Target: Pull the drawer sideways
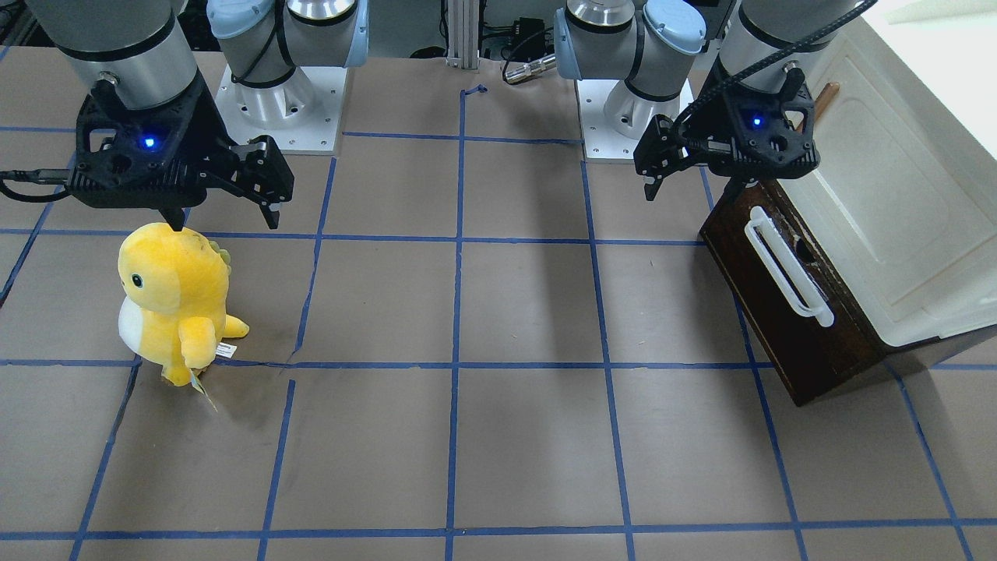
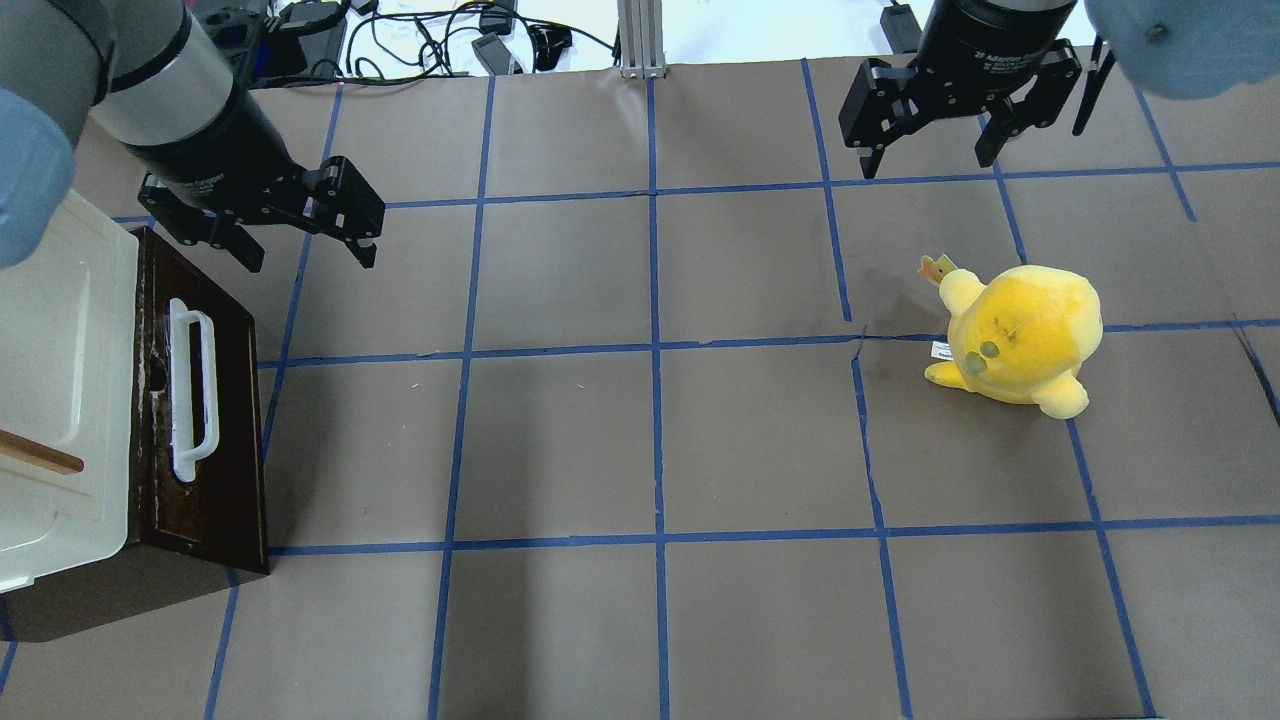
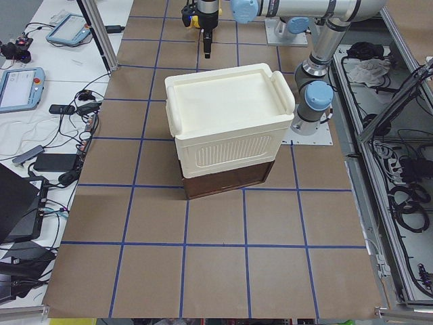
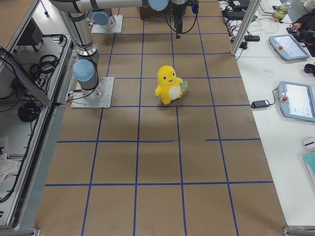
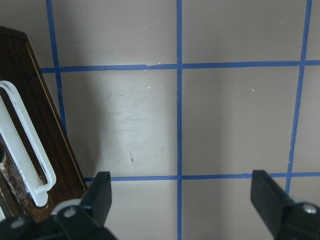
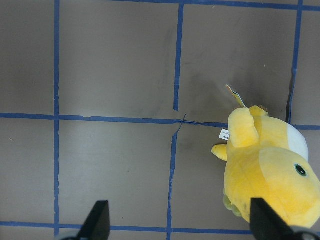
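While the left claw (image 2: 308, 258) hangs released over the counter (image 2: 650, 450), its two fingers spread wide apart, the drawer (image 2: 235, 440) sits at the counter's left end in the overhead view, its dark brown front set against the edge of a cream-white cabinet (image 2: 60, 380). That front is tilted, facing up and toward the middle of the counter, and a long white bar handle (image 2: 190, 395) runs along it. The left claw is near the drawer's far end but apart from it; from the left wrist camera the handle's rounded end shows just beside one finger (image 5: 100, 195), with only brown paper and blue tape lines (image 2: 655, 345) between the two fingers. The right claw (image 2: 927, 165) is likewise released — both fingers parted, gripping nothing — and hovers above the counter's other half. A yellow plush toy (image 2: 1020, 335) stands upright on the counter near that claw, below it and apart from it; the right wrist camera shows the toy off to one side, close to a fingertip, a small paper tag at its back.
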Robot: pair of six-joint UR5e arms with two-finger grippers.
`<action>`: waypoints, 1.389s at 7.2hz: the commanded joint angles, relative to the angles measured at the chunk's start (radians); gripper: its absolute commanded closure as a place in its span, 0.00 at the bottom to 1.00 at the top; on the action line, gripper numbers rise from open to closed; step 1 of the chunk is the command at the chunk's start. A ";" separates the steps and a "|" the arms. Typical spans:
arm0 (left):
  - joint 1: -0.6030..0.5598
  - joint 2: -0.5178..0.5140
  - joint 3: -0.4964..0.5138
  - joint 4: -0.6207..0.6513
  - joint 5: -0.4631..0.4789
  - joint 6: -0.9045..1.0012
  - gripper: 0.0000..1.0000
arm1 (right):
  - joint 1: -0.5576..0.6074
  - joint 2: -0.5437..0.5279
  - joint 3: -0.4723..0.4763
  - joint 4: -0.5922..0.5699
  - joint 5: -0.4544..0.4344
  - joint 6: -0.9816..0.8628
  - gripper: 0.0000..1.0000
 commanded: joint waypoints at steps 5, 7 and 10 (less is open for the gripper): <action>0.009 -0.006 0.003 -0.007 0.003 0.003 0.00 | 0.000 0.000 0.000 0.000 0.001 0.000 0.00; 0.009 -0.009 0.025 -0.018 0.007 -0.007 0.00 | 0.000 0.000 0.000 0.000 -0.001 0.000 0.00; 0.007 -0.025 0.003 0.054 0.009 -0.036 0.00 | 0.000 0.000 0.000 0.000 -0.001 0.000 0.00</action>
